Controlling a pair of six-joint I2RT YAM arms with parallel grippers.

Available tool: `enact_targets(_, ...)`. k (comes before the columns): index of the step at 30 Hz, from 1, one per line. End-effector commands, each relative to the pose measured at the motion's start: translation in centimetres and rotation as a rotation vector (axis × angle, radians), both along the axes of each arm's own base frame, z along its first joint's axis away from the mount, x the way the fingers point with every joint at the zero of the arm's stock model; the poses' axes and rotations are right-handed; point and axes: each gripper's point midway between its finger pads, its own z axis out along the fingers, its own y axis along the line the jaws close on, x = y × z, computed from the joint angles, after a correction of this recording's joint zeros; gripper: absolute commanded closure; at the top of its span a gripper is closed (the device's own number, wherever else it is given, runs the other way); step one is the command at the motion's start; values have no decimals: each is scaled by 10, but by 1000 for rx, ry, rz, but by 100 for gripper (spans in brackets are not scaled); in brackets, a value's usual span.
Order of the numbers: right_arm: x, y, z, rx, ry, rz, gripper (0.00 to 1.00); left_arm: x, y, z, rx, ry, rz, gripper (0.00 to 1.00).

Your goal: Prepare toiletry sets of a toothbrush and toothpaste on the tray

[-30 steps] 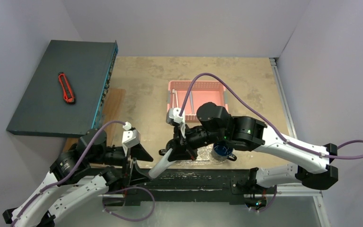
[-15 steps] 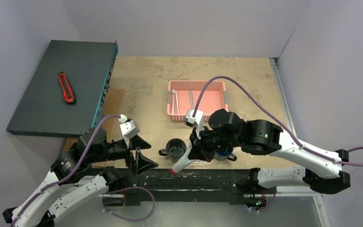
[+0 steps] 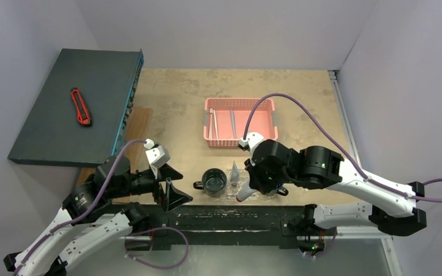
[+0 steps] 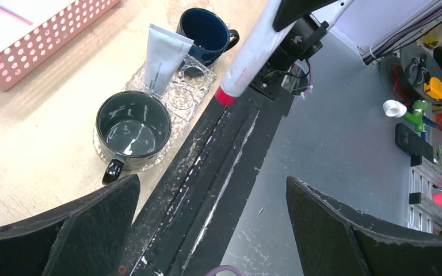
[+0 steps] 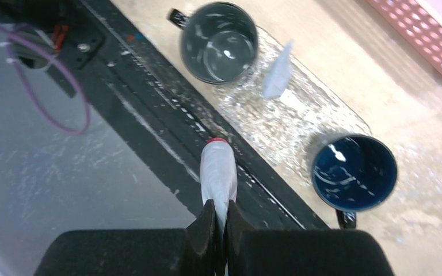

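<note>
Partly done: green mug (image 5: 221,43), blue mug (image 5: 354,172) and one tube (image 5: 278,75) on the tray (image 5: 299,123), table's near edge. Right gripper (image 5: 218,210) pinches a second tube (image 5: 218,172) over that edge — left gripper (image 4: 213,190) gapes empty; toothbrushes (image 3: 232,121) lie unplaced in the basket (image 3: 240,102).

Hemmed in by pale lilac walls (image 3: 224,29) on three sides, under even light. Tan, mottled bench (image 3: 172,98), with a dark grey-green slab (image 3: 52,126) at its left and a red utility knife (image 3: 80,107) lying on top. Black rail (image 3: 253,217) along the near edge, scuffed grey surface (image 3: 253,259) beyond it.
</note>
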Motion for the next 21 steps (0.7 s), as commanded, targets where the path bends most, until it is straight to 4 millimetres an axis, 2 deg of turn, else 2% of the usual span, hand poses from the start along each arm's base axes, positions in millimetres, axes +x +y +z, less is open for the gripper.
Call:
enact_targets(1, 23, -16, 8, -54, -70, -171, 100, 4, 0, 3, -20, -24, 14, 2)
enact_targets(11, 53, -15, 5, -156, -137, -276, 100, 1, 2, -1, -20, -15, 17, 2)
enact_targets(21, 76, -4, 2, -149, -141, -287, 100, 0, 3, -1, -23, -15, 15, 2)
